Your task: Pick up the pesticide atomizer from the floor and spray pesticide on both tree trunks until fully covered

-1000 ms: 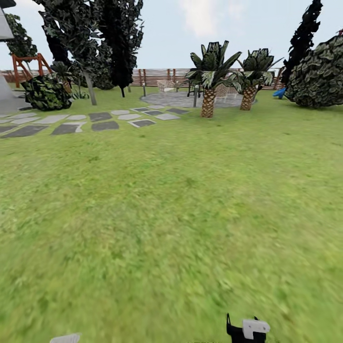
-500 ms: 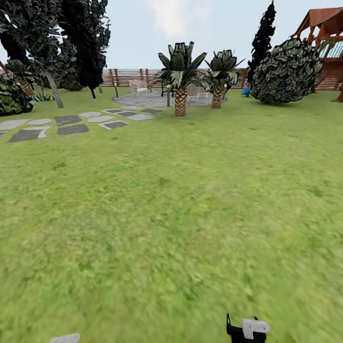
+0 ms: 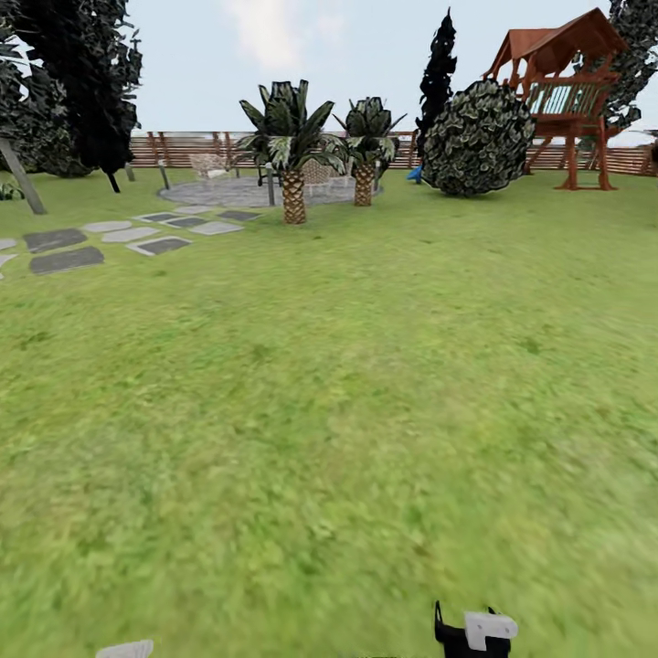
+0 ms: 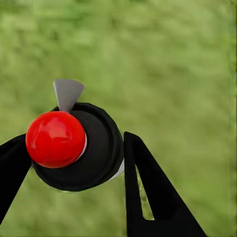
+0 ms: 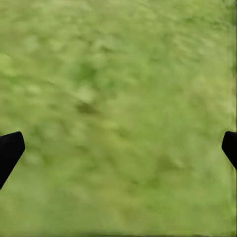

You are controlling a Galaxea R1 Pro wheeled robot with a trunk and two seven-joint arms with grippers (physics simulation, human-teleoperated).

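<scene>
The left gripper [image 4: 69, 163] points down at the rough green grass floor [image 4: 173, 64]. Its two black fingers [image 4: 148, 192] sit on each side of the round black pesticide atomizer with a shiny red ball on top [image 4: 74, 148] and hold it tight between them. A small grey nozzle tip [image 4: 67, 93] sticks out of the atomizer toward 12 o'clock in the left wrist view.

The right gripper [image 5: 118, 148] also points down at the grass [image 5: 118, 89]. Its two black fingertips [image 5: 10, 150] are spread wide apart, one at 9 o'clock and one at 3 o'clock in the right wrist view, with just grass between them.

In the head view, a black and white piece of the robot [image 3: 475, 631] peeks up at about 5 o'clock, and a small grey piece [image 3: 126, 649] at about 7 o'clock. Both sit low, close to the body.

The wide lawn [image 3: 329, 411] spreads out ahead. Two short palms with woven brown trunks [image 3: 292, 174] stand at about 12 o'clock. Flat grey stepping stones [image 3: 68, 256] lie at 10 o'clock. A round dark bush [image 3: 475, 137] and a red-brown wooden playhouse on legs [image 3: 567, 91] are at 1 o'clock. A brown fence of wooden slats [image 3: 183, 146] runs along the back. Dark narrow conifers [image 3: 82, 82] stand at 11 o'clock.
</scene>
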